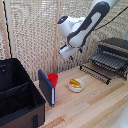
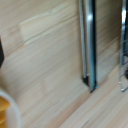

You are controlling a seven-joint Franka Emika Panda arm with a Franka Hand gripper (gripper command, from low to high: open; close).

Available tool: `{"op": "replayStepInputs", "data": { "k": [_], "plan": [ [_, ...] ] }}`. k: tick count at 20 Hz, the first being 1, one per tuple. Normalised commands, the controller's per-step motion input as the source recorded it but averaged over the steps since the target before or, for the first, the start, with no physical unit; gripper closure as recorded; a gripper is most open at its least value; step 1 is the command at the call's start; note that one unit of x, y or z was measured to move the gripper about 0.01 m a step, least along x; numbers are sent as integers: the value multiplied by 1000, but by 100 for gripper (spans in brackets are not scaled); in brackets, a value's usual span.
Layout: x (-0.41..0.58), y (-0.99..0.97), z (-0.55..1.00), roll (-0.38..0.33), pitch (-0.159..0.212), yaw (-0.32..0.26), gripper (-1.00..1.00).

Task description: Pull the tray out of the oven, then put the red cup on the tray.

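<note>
The black and silver oven stands at the exterior view's right with its door dropped open. The tray, a dark rack of thin bars, reaches forward out of the oven mouth over the door. The red cup stands upright on the wooden table, left of a white bowl. My gripper hangs in the air above the table, between the cup and the oven, touching nothing; its fingers are too small to read. The wrist view shows the door's shiny bar handle and a wire edge over the wood.
A white bowl with yellow contents sits right of the cup; its rim shows in the wrist view. A big black fabric case fills the exterior view's left, with a separate blue panel standing beside the cup. A slatted wall stands behind.
</note>
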Motion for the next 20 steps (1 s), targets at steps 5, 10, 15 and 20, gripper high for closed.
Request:
{"op": "replayStepInputs", "data": {
  "k": [5, 10, 15, 20],
  "plan": [
    [120, 373, 165, 312, 21, -144, -100],
    [93, 347, 178, 302, 40, -153, -100],
    [73, 223, 152, 214, 65, -232, -100],
    [83, 262, 6, 138, 89, -252, -100]
  ]
}}
